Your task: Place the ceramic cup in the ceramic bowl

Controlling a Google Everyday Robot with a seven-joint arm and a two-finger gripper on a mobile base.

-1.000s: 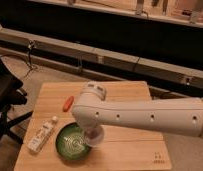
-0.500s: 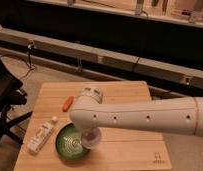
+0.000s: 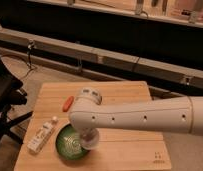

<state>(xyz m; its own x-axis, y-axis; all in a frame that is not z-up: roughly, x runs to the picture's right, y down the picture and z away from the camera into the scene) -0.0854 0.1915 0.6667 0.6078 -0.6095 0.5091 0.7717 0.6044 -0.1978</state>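
my arm reaches in from the right edge of the worktop (image 3: 120, 95), elbow housing bent down over the front left corner. my gripper (image 3: 88, 140) hangs beneath that housing, at the right rim of the ceramic bowl (image 3: 70, 143). a pale rounded form at its tip reads as the ceramic cup (image 3: 90, 142), over the bowl's right edge; whether it rests on the bowl or hangs just above it i cannot tell. the jaws are shut, but i cannot confirm a hold.

other items: a white bottle (image 3: 42, 135) lying just left of the bowl, near the left edge; an orange object (image 3: 68, 103) further back, apart from both.

judgement: placement step, late stage. to do it well, centre the cup over the green ring pattern rather than the rim, lower straight and slowly, release only once it sits, then lift clear vertically. an off-centre release risks tipping the cup over the dark rim.
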